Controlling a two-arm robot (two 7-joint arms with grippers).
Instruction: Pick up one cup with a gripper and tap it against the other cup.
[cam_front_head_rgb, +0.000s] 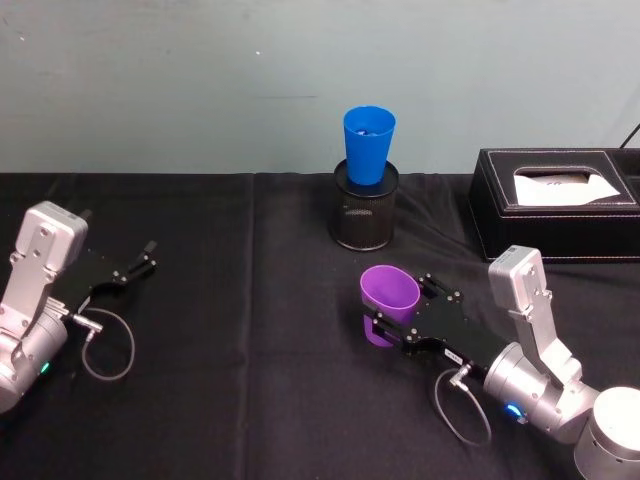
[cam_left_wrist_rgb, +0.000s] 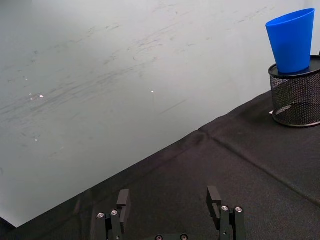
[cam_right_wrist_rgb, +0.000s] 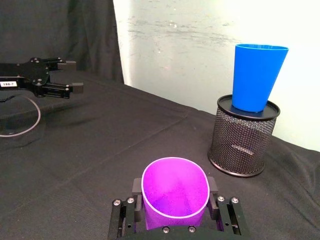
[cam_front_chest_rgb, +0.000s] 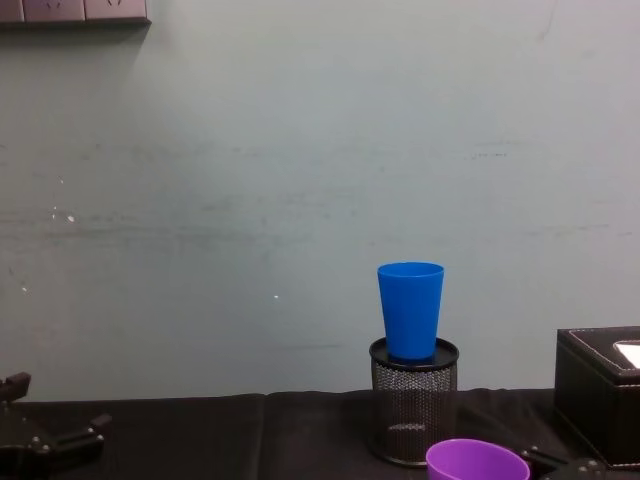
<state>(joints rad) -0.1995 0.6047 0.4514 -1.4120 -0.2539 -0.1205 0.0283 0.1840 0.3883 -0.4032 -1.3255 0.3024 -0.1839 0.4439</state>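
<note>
Gripping looked done: the right gripper (cam_front_head_rgb: 402, 308) was clamped on the purple cup (cam_front_head_rgb: 388, 290), one finger on each side of the wall below the rim. In the right wrist view the rim looked pressed slightly oval. The cup stood mouth up on the near side of the holder (cam_front_head_rgb: 364, 222), a little to its right and apart from it. I could not tell whether the cup's base was off the table (cam_front_head_rgb: 250, 350) or resting on it, so the lift is unconfirmed.

The left gripper (cam_front_head_rgb: 138, 262) sat well to the left of the holder, on its near side, with fingers apart and nothing between them. Taken as parked.

Farther back, the holder stood upright with the blue cup (cam_front_head_rgb: 368, 145) at its top, mouth up. I could not tell whether that cup was wedged into the holder's mouth or standing on it. A black box (cam_front_head_rgb: 555, 205) lay near the holder's right, not touching it.

Status, by judgement:
- Grasp made.
- Tap not yet done; there was an open gap between the two cups.

Left to do:
- Raise the purple cup level with the blue cup's exposed wall.
- Carry it away from the robot and slightly left, toward the holder.
- Touch cup to cup.

Note: the blue cup looked perched. A light contact seems wise, since a hard one could tip it or shift the holder.
</note>
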